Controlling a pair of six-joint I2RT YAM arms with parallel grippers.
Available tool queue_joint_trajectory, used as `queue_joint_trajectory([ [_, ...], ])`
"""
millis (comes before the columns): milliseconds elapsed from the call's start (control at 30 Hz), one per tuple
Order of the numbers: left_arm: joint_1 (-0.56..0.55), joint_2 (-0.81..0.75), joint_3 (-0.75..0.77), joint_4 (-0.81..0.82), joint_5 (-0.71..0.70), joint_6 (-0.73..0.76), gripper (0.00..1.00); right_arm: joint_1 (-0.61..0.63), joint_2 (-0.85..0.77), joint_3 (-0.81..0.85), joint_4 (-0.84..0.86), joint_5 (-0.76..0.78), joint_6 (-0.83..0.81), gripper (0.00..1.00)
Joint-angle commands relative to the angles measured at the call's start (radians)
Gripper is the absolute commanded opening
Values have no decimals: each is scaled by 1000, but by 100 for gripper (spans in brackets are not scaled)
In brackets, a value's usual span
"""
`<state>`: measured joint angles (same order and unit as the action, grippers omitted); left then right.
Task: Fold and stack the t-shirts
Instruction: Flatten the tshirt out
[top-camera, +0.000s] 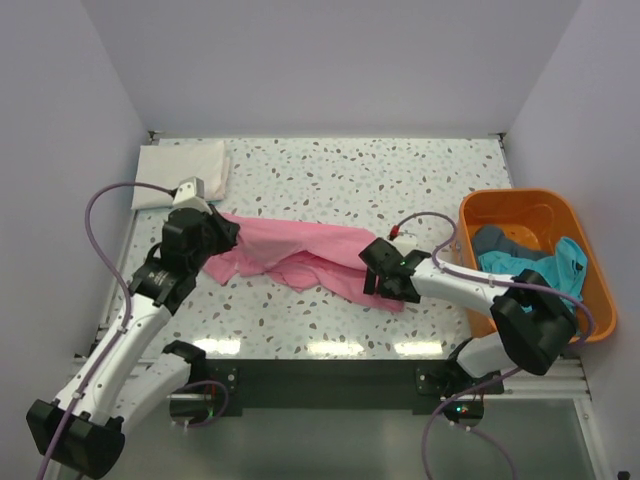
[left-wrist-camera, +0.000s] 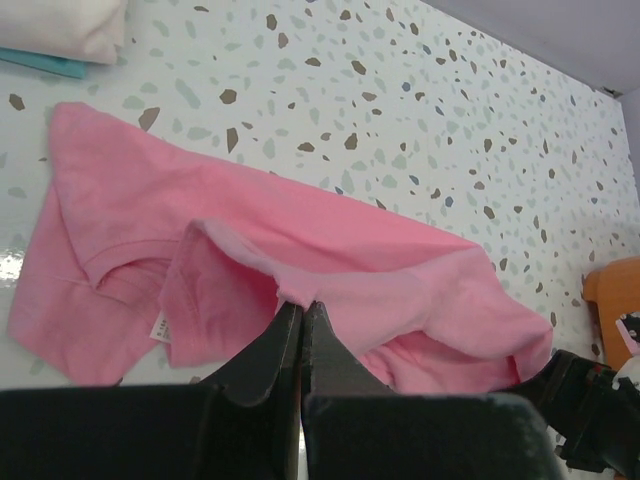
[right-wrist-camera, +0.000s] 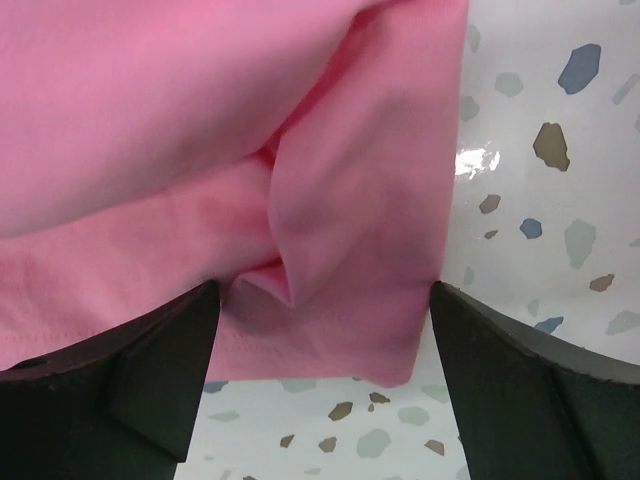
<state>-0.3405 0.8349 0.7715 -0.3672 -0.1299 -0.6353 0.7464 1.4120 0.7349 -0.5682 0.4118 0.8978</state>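
The pink t-shirt (top-camera: 300, 255) lies crumpled across the middle of the table. My left gripper (top-camera: 222, 232) is at its left end, shut on a fold of the pink cloth (left-wrist-camera: 290, 290) and lifting it a little. My right gripper (top-camera: 382, 272) is open at the shirt's right end, its fingers (right-wrist-camera: 150, 370) either side of the shirt's hem corner (right-wrist-camera: 350, 300). A folded white t-shirt (top-camera: 180, 172) lies at the back left corner. The teal t-shirt (top-camera: 555, 262) and the grey t-shirt (top-camera: 497, 242) lie bunched in the orange basket.
The orange plastic basket (top-camera: 580, 330) stands at the table's right edge. White walls close in the back and sides. A purple cable (top-camera: 425, 222) loops above the right arm.
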Motion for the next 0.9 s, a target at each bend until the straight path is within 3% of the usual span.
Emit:
queue_joint_trajectory([
  [0, 3, -28, 52, -39, -74, -12, 0, 10, 41, 52, -17, 99, 70, 89],
  [200, 5, -16, 106, -140, -273, -53, 0, 10, -33, 43, -235, 243, 150, 88],
  [367, 5, 7, 129, -170, -349, -66, 0, 10, -148, -22, -280, 255, 144, 84],
  [500, 5, -2, 138, -159, -364, -70, 0, 10, -171, -63, -186, 239, 81, 72],
  [633, 6, 3, 135, -161, -353, -67, 0, 10, -127, -94, -32, 105, -10, 68],
  [867, 5, 3, 123, -167, -346, -64, 0, 10, -126, -74, 10, 27, -34, 55],
])
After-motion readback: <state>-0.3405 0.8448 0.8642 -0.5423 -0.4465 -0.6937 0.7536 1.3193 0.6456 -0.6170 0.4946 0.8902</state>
